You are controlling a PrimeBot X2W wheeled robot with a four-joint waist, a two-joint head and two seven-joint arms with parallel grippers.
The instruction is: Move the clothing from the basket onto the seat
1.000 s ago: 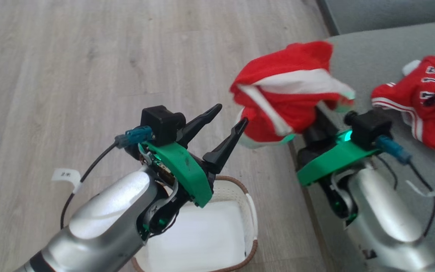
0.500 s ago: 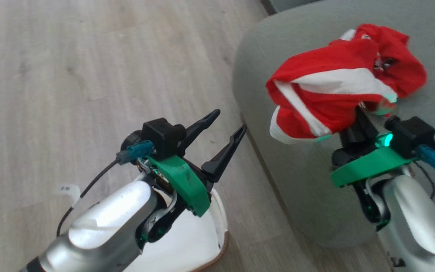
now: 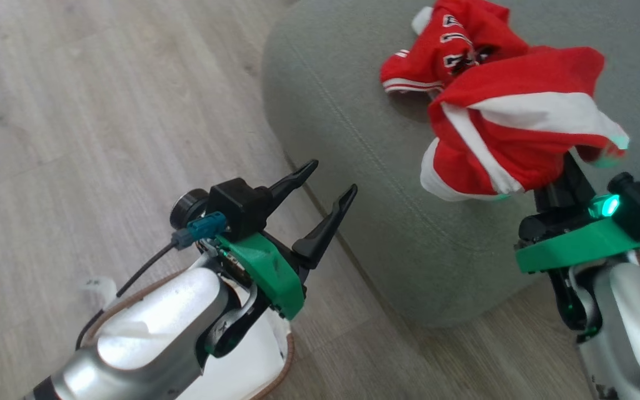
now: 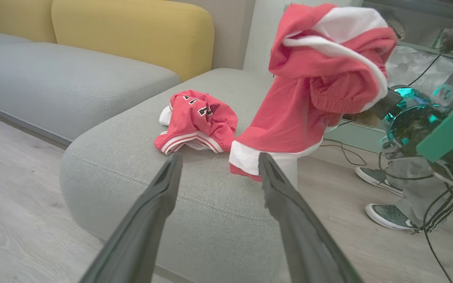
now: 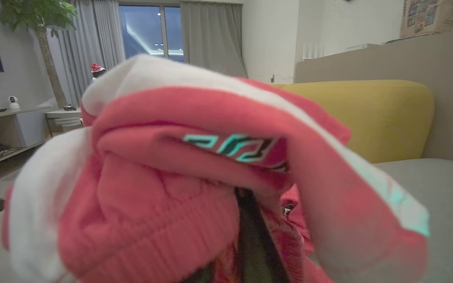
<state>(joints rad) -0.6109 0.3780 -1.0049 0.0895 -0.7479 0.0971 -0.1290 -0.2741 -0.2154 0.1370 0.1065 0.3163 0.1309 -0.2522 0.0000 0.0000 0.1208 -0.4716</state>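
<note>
Left of the seat [image 3: 342, 128], your left claw [image 3: 334, 175] hangs spread and empty by the basket [image 3: 290, 355]. Your right claw [image 5: 252, 236] is clenched on a jersey [image 3: 498, 150] above the seat, beside a second jersey [image 3: 448, 50] lying there. Lower it well inside the edge before releasing; slick fabric could slide to the wood floor [image 3: 75, 111].

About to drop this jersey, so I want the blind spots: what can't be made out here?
- Fingertips of the right hand: head and right wrist views, wrapped in the held jersey.
- Interior of the basket: head view, covered by the left forearm, cut by the bottom edge; leftovers unknown.
- Person above the shoes: left wrist view, hidden behind the right arm.
</note>
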